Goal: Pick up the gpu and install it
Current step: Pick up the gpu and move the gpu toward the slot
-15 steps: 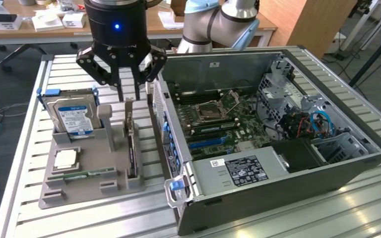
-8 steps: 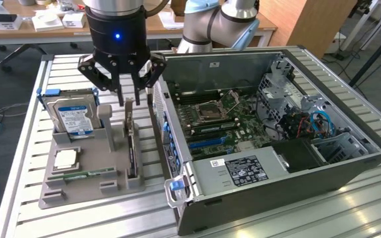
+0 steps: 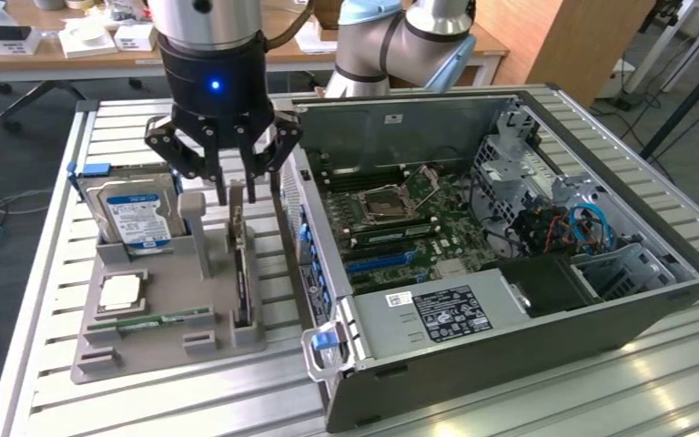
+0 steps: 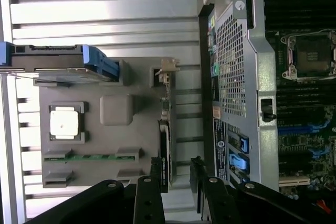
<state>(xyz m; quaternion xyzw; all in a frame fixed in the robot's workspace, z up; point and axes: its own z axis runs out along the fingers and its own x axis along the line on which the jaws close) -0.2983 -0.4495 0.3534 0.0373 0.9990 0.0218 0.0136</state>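
The gpu (image 3: pixel 240 273) is a thin dark card standing on edge in a slot of the grey holder tray (image 3: pixel 143 350), next to the open computer case (image 3: pixel 592 309). My gripper (image 3: pixel 248 191) hangs just above the card's far end, open, with one finger on each side of its upper edge. In the wrist view the gpu (image 4: pixel 165 129) runs from its silver bracket down to my gripper (image 4: pixel 176 171). The card's end lies between the two black fingertips (image 4: pixel 156 169), closer to one of them, and a gap shows on the other side.
A hard drive (image 3: pixel 137 214) with a blue-white label, a silver processor (image 3: pixel 121 293) and a green memory stick (image 3: pixel 143 320) also sit in the tray. The motherboard (image 3: pixel 399 218) lies exposed in the case. The case wall stands close beside the gpu slot.
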